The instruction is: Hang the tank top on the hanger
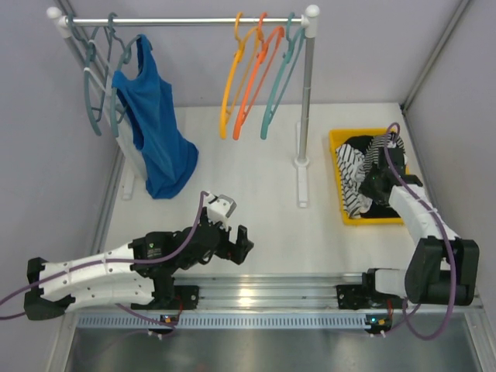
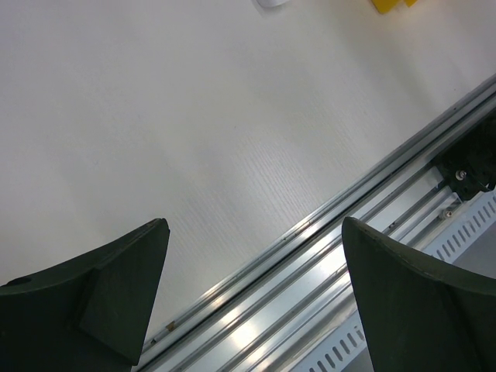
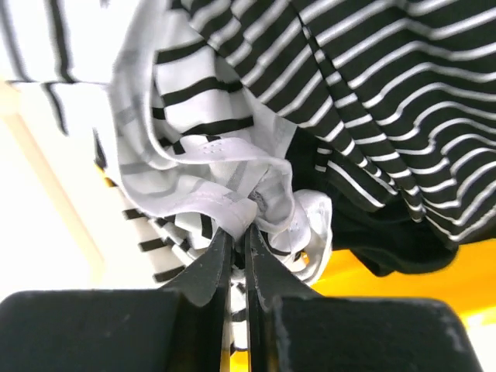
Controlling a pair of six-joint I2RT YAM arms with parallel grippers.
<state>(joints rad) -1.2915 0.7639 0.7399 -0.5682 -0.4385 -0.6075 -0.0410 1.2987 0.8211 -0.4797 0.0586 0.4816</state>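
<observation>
Pinching a fold of the soft white, bold-black-striped tank top (image 3: 186,147) in the yellow plastic bin (image 1: 380,220), right claw (image 3: 239,232) clamped; thin amber plastic hanger (image 1: 229,85) well away leftward on the metal rail (image 1: 186,22), nearer the gaping left claw (image 1: 232,225).

White table (image 1: 310,240), yellow bin (image 1: 338,178) on its right side, white rack foot (image 1: 301,163) just left of bin, aluminium rail (image 1: 263,293) along near edge.

The crumpled, black-striped white tank top (image 1: 354,174) lies in the yellow bin (image 1: 335,167); the amber hanger (image 1: 225,89) hangs on the rail (image 1: 186,22).
</observation>
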